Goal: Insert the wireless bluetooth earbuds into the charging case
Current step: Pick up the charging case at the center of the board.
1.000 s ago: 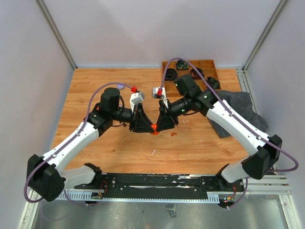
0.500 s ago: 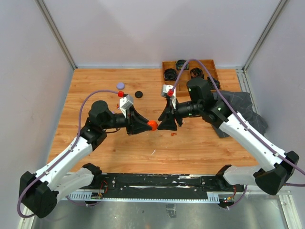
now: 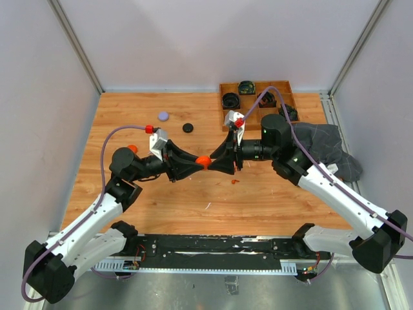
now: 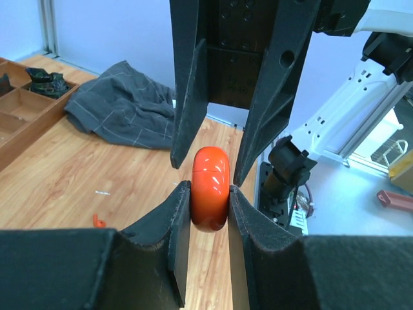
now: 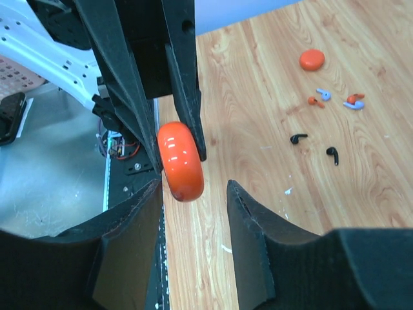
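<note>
While the left gripper (image 4: 210,194) pinches a glossy, rounded orange charging case (image 4: 210,171) above mid-table, the right gripper (image 5: 193,187) stands spread around it; tiny black, orange and lilac earbuds (image 5: 298,137) lie loose on the wood-grain table (image 5: 258,64), at the left.

The light wood-grain tabletop (image 3: 271,200) is carrying a wooden compartment tray (image 3: 282,88) at its far right, with a crumpled grey cloth (image 3: 326,139) lying just beside it. A lilac round plastic case (image 3: 163,116) and a black round plastic case (image 3: 188,128) are sitting near each other. An orange round plastic case (image 5: 312,59) is resting near tiny black plastic earbuds (image 5: 297,137), a lilac earbud (image 5: 322,94) and an orange-red earbud (image 5: 314,101). A thin white sliver (image 3: 208,206) is lying mid-table.
</note>
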`<state>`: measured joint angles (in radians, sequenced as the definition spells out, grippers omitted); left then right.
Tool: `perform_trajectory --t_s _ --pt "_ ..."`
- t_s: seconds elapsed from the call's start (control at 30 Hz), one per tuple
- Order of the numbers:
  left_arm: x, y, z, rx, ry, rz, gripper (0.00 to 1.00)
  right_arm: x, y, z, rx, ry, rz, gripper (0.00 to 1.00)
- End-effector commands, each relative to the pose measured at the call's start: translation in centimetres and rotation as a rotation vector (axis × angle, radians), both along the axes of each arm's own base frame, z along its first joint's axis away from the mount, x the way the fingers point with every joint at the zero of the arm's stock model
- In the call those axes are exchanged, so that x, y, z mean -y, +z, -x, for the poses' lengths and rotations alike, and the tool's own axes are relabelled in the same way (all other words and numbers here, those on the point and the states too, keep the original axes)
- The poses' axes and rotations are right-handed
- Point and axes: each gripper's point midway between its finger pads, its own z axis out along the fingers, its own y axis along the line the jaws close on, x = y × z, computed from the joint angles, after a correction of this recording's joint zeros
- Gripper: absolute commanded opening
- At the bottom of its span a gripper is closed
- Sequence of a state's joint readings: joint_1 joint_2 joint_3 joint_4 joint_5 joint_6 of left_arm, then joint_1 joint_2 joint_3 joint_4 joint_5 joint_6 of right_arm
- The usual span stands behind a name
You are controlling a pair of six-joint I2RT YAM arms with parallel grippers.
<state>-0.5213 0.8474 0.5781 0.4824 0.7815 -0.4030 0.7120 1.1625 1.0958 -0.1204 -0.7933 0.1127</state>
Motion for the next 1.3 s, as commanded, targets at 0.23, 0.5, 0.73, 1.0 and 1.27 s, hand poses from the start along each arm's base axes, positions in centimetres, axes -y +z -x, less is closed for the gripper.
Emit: perform_trajectory --t_s 0.23,0.5,0.73,1.0,1.27 --pt "-0.1 1.8 0.8 0.058 -0.018 0.072 0.0 -1.1 2.8 0.8 0.028 0.075 -0.121 0.38" --pt "-0.1 1.6 1.0 0.06 -0.025 0.072 0.04 -1.2 2.7 1.4 0.027 0.125 -0.119 0.17" --pt "0.0 0.6 1.4 0.065 -0.058 0.034 0.31 -0.7 2.5 1.6 0.051 0.142 -0.049 0.01" --pt "0.3 -1.2 2.0 0.056 -0.121 -0.088 0.51 -0.2 1.8 2.3 0.055 0.197 0.042 0.01" --pt "0.5 -1.5 2.4 0.051 -0.167 -0.101 0.54 -0.2 1.1 2.7 0.057 0.223 0.121 0.01"
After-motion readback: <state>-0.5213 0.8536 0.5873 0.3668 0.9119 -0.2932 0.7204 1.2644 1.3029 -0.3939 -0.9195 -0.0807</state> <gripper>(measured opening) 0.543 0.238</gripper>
